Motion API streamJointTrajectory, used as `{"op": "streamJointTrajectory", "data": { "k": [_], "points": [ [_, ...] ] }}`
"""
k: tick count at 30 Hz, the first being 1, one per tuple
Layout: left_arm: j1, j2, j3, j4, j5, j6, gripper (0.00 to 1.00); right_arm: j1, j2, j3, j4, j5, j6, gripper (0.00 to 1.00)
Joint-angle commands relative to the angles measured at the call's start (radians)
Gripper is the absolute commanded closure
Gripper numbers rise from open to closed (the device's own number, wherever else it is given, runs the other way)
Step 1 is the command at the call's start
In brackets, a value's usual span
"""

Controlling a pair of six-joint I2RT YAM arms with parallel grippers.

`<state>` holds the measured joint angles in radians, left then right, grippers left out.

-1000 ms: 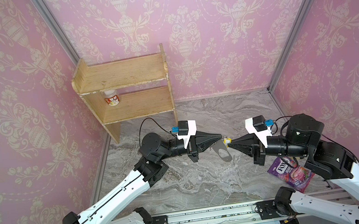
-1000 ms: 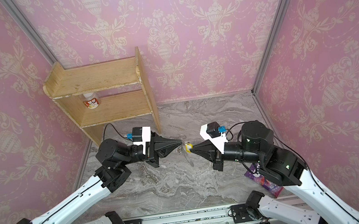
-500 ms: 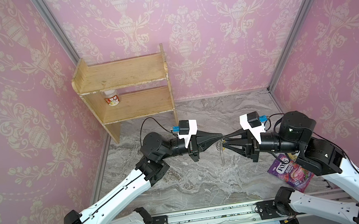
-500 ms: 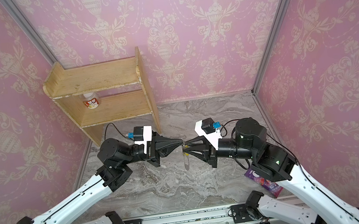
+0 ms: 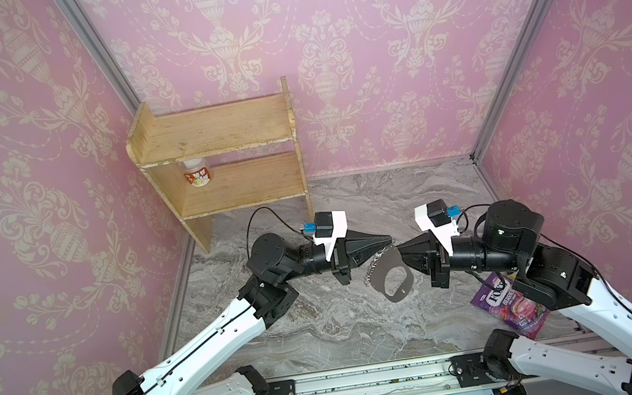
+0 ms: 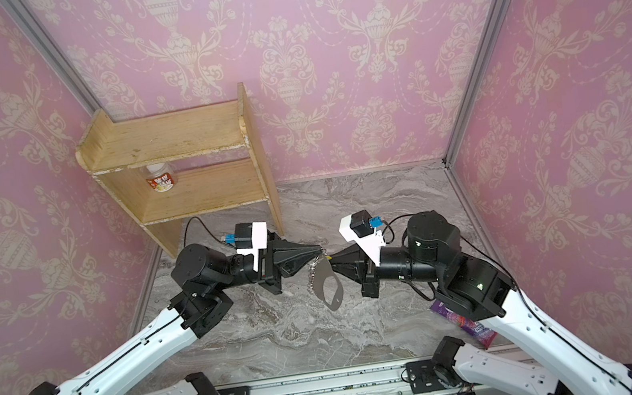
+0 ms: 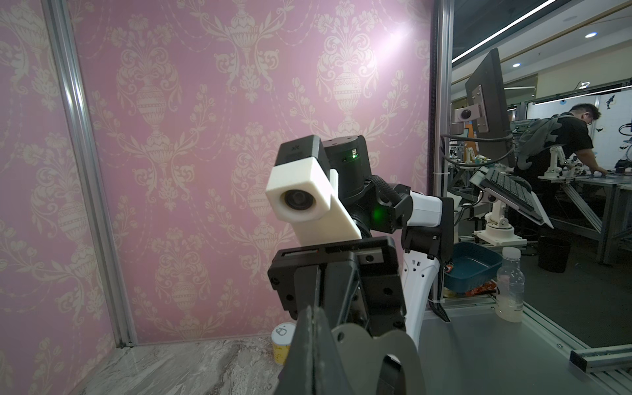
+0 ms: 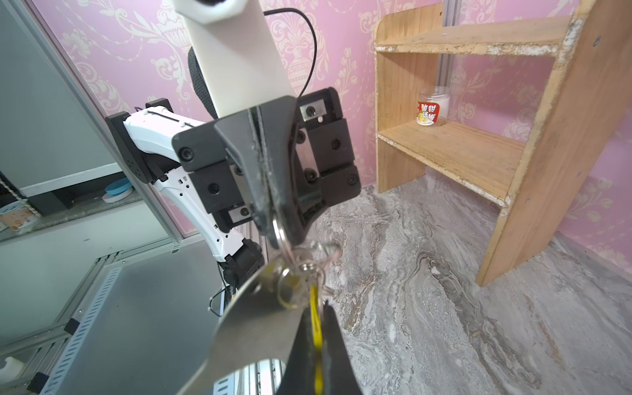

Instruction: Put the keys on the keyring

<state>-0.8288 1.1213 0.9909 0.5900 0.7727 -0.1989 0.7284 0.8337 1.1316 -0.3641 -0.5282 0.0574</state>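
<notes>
Where pink wallpaper (image 5: 366, 32) ends, marbled tabletop (image 5: 345, 328) begins.

Held aloft at centre frame, tilted: grey keyring (image 5: 386, 262) with oval cut-out, yellow-tagged keys (image 8: 314, 314) edge-on beside its silver rings.

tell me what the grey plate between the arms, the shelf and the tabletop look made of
Grey plate: probably sheet metal, thin, with a brushed sheen that catches light in the right wrist view.
Shelf: bare light wood, visible grain, chipped pale edges.
Tabletop: grey veined marble look, matte; real stone or printed laminate cannot be told.
</notes>
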Motion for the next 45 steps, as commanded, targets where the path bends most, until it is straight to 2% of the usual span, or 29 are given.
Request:
{"op": "streamJointTrajectory", "data": {
  "k": [1, 9, 13, 16, 19, 22, 28, 32, 39, 45],
  "points": [
    [-0.006, -0.025, -0.005, 0.023, -0.029, 0.029, 1.00, 0.000, -0.014, 0.012, -0.020, 0.000, 0.001, 1.00],
    [-0.004, -0.058, -0.030, -0.044, -0.059, 0.074, 1.00, -0.002, 0.002, 0.169, -0.288, 0.135, -0.140, 1.00],
    [-0.004, -0.055, -0.055, -0.056, -0.067, 0.078, 1.00, -0.002, 0.014, 0.210, -0.328, 0.153, -0.172, 1.00],
    [-0.004, -0.059, -0.074, -0.066, -0.086, 0.093, 0.89, -0.002, 0.028, 0.236, -0.341, 0.142, -0.184, 1.00],
    [-0.004, -0.071, -0.091, -0.077, -0.112, 0.102, 0.61, -0.001, 0.047, 0.267, -0.364, 0.140, -0.199, 1.00],
    [-0.004, -0.092, -0.109, -0.093, -0.139, 0.112, 0.48, -0.001, 0.058, 0.295, -0.388, 0.148, -0.213, 1.00],
    [-0.005, -0.147, -0.142, -0.142, -0.188, 0.122, 0.34, 0.001, 0.097, 0.338, -0.449, 0.151, -0.223, 1.00],
    [-0.004, -0.193, -0.164, -0.185, -0.227, 0.124, 0.30, 0.008, 0.154, 0.380, -0.526, 0.187, -0.241, 1.00],
    [-0.004, -0.288, -0.200, -0.304, -0.309, 0.128, 0.22, 0.080, 0.316, 0.456, -0.667, 0.348, -0.269, 1.00],
    [-0.004, -0.375, -0.252, -0.402, -0.399, 0.126, 0.19, 0.099, 0.428, 0.457, -0.649, 0.358, -0.252, 1.00]
  ]
}}
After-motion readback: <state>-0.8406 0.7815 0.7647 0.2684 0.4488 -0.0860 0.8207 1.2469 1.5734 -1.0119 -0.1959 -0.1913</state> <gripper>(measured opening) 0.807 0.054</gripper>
